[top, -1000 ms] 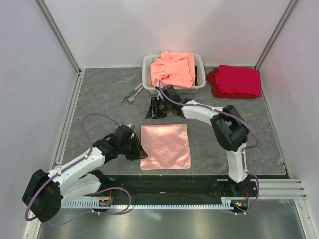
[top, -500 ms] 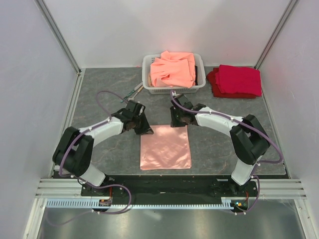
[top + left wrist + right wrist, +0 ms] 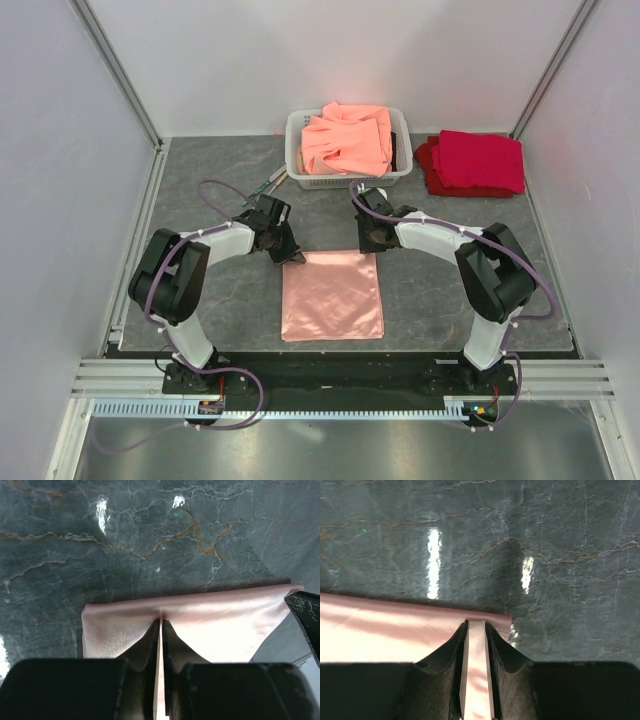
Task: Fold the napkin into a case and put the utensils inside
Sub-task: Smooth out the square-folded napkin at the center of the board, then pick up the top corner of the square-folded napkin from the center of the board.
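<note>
The pale-pink napkin (image 3: 332,296) lies flat in the middle of the table. My left gripper (image 3: 293,256) sits at its far left corner. In the left wrist view the jaws (image 3: 161,622) are pinched together on the napkin's (image 3: 225,627) far edge, with only a sliver of cloth between them. My right gripper (image 3: 373,243) is at the far right corner. Its jaws (image 3: 476,625) are closed on a narrow strip of the napkin (image 3: 395,630) at the far hem. The utensils (image 3: 266,186) lie left of the basket, apart from both grippers.
A white basket (image 3: 296,150) heaped with orange-salmon cloths (image 3: 347,138) stands at the back centre. Deep red folded cloths (image 3: 478,162) lie at the back right. A tip of the right gripper's finger (image 3: 305,615) shows in the left wrist view.
The left arm swung from the napkin's left side up to its far left corner. The right arm came from in front of the basket to the far right corner. Both jaws narrowed.
</note>
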